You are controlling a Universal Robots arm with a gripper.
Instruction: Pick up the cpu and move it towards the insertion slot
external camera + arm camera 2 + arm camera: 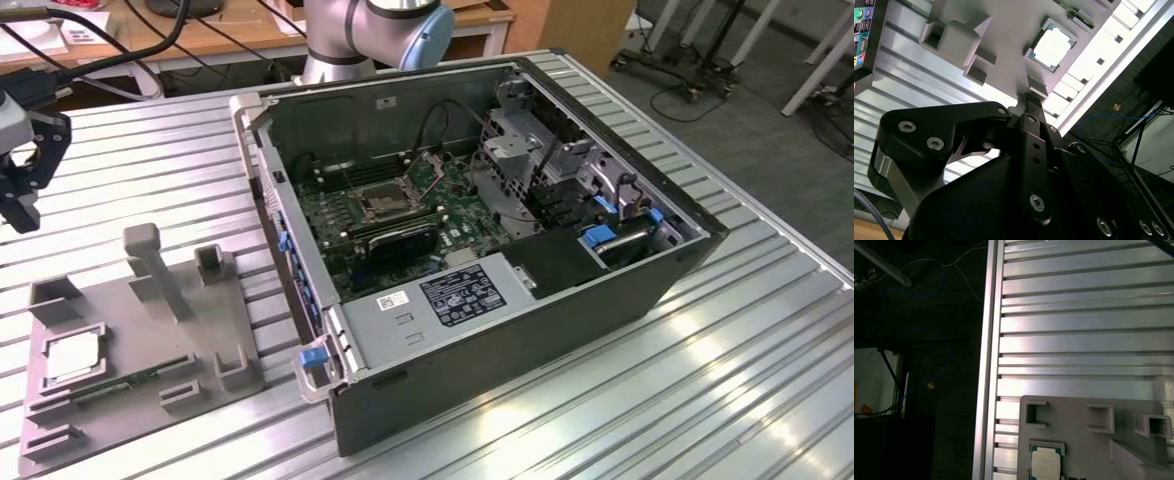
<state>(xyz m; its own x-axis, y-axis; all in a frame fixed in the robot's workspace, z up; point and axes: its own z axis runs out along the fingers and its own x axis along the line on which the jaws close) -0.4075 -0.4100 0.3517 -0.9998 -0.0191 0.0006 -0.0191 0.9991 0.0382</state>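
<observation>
Presently: cpu (pixel 74 357) — flat in the grey holder (pixel 147 330), lower left of the exterior frame, below my gripper (pixel 24 175), not touching. Gripper holds nothing; it is fully shut. Insertion slot (pixel 380 205) — mid-frame, well apart.

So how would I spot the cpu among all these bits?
Start at the big open computer case; on the exterior view's left of it a grey holder plate lies on the ribbed metal table. The cpu sits flat in a square pocket of that plate. It is the one pale silvery square there, unlike the narrow green circuit strip beside it.
</observation>
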